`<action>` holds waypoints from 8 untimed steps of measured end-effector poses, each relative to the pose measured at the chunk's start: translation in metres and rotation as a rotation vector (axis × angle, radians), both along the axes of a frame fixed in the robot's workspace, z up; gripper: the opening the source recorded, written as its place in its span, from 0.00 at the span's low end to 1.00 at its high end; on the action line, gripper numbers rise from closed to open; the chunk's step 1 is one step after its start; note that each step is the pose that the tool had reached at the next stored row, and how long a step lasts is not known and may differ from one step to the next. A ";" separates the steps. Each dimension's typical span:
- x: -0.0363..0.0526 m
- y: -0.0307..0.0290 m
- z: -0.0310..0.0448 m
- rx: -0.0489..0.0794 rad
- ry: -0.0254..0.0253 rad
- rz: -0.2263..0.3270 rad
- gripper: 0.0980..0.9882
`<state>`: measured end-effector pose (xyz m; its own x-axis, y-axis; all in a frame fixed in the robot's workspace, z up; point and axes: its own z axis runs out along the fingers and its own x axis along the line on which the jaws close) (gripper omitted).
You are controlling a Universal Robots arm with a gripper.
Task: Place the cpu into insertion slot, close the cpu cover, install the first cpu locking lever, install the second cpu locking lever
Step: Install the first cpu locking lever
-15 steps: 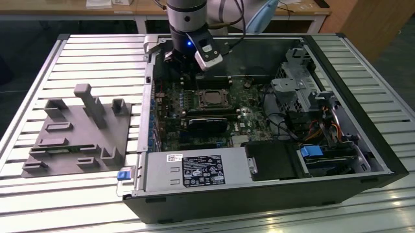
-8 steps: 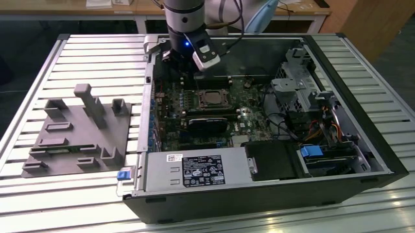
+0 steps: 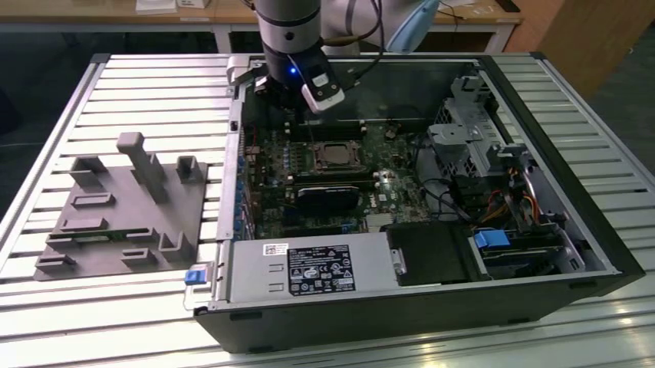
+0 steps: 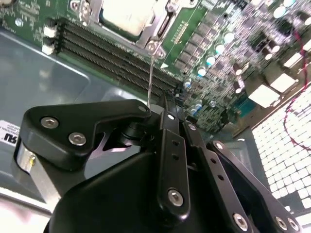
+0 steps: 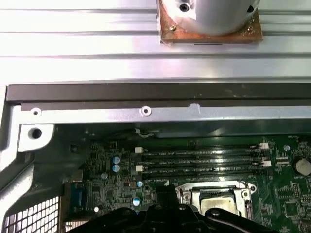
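The black, jointed pincer (image 4: 171, 106) hangs low inside the open black computer case (image 3: 409, 326) on the slatted metal bench (image 3: 133, 84), fully shut, though I cannot tell whether it has hold of anything. A thin, bright wire locking lever (image 4: 150, 73) runs from the socket's corner to just beside the pincer's tip. Whether the two touch I cannot say.

The small flat square cpu (image 4: 127, 13), with its dull silvery-beige metal top, lies in the small square dark insertion slot (image 5: 182, 196) on the green circuit board (image 3: 399, 192), next to the long black memory slots (image 5: 204, 158). The thin square silver cpu cover (image 4: 163, 22) looks folded down around it (so I judge the first two steps done, the levers not yet).

My worry is the lever. It is springy wire, and caught off-centre or pushed at a slant it could slip free and snap back, or miss its hook. The pincer is also bulky and close to the memory slots and the small upright parts of the board, so a sideways sweep could knock them. If the cover is not lying quite flat, forcing the lever down would load the chip unevenly.
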<state>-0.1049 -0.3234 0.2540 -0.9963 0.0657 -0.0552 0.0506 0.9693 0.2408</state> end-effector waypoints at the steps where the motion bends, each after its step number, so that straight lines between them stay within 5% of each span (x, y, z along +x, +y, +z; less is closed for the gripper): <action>1: 0.0000 0.0000 -0.0003 0.004 -0.0001 0.000 0.00; 8: 0.0033 0.0000 -0.0023 0.020 -0.0001 0.000 0.00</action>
<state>-0.1016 -0.3234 0.2517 -0.9963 0.0668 -0.0540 0.0505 0.9643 0.2600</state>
